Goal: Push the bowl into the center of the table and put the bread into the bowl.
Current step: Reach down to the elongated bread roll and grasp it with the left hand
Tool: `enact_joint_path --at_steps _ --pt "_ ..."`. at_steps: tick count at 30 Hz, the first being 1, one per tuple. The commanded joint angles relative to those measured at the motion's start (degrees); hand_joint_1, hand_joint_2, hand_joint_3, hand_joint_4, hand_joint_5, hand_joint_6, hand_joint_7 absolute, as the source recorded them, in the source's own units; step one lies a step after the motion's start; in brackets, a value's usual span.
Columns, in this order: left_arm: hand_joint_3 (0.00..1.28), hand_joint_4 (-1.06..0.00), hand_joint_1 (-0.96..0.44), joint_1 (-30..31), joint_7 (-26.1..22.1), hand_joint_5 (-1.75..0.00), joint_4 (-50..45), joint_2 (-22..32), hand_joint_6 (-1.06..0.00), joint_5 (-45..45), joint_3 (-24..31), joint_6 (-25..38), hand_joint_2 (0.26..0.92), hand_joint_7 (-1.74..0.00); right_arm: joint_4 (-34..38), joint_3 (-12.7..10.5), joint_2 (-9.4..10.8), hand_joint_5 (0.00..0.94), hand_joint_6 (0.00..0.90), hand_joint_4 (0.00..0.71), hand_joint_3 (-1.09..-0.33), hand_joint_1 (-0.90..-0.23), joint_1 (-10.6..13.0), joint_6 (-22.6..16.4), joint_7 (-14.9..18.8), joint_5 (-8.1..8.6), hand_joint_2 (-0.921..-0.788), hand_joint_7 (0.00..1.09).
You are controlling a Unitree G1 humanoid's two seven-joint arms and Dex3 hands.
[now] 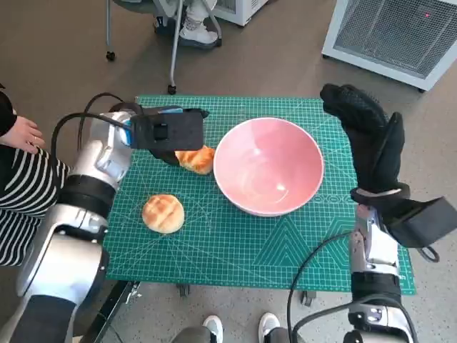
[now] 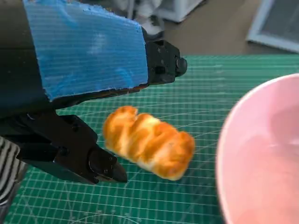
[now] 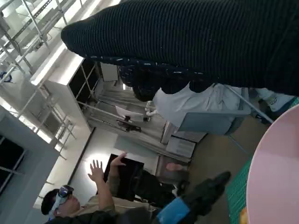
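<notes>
Matting of green with a printed white grid (image 1: pixel 235 243) covers the small table, and on it stands the pink bowl (image 1: pixel 268 166), somewhat right of the middle and holding nothing. Just beside the bowl's left rim lies a twisted golden bread roll (image 1: pixel 196 158), and a round bun (image 1: pixel 163 213) sits apart from it, nearer the robot. The left hand (image 1: pixel 166 131) hovers over the twisted roll; in the left wrist view its black fingers (image 2: pixel 79 154) are spread near the roll (image 2: pixel 148 142) without touching it, so the hand grips nothing and is apart. The right hand (image 1: pixel 368 139), in its knitted glove, is raised just beside the bowl's right edge with the fingers stretched out, holding nothing. Around the table is a brownish floor (image 1: pixel 57 50); a wheeled chair base (image 1: pixel 171 43) stands beyond the far edge, a white ventilated cabinet (image 1: pixel 396 32) at the far right. A person in striped clothing (image 1: pixel 21 186) sits at the left, and another person (image 3: pixel 84 200) with raised hands shows in the right wrist view.
</notes>
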Motion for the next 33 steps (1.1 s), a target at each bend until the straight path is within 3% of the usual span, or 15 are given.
enact_joint_path --at_steps 1,11,15,26,33 --pt "0.11 -0.06 -0.01 -2.0 2.5 -0.02 4.0 -1.4 -0.19 2.0 -1.6 1.0 0.706 -0.03 -0.4 0.1 0.5 0.001 0.092 0.146 -0.763 -0.752 2.0 0.9 -0.2 0.41 -0.921 0.44" --pt "0.10 -0.13 -0.05 -1.1 6.8 -0.03 8.3 -3.1 -0.26 5.2 -4.5 2.7 0.702 -0.04 -1.2 0.1 0.6 0.000 0.087 0.144 -0.762 -0.754 2.8 1.0 -0.5 0.22 -0.921 0.44" --pt "0.10 -0.21 -0.05 -0.3 8.1 -0.03 8.9 -3.4 -0.33 5.7 -4.8 2.3 0.711 -0.04 -1.4 0.2 0.8 0.000 0.084 0.143 -0.762 -0.753 3.0 1.1 -0.6 0.25 -0.921 0.45" --pt "0.07 -0.51 -0.06 1.5 10.9 -0.04 9.7 -3.3 -0.57 6.9 -6.5 -0.8 0.778 -0.08 -2.0 0.5 1.4 0.000 0.079 0.141 -0.762 -0.751 3.3 1.8 -1.3 -0.13 -0.921 0.45" --pt "0.05 -0.74 -0.05 3.0 16.5 -0.09 9.8 -3.0 -0.76 7.3 -6.8 -3.2 0.845 -0.21 -2.7 0.9 1.6 0.000 0.077 0.141 -0.762 -0.750 3.4 2.6 -1.6 -0.30 -0.921 0.45"
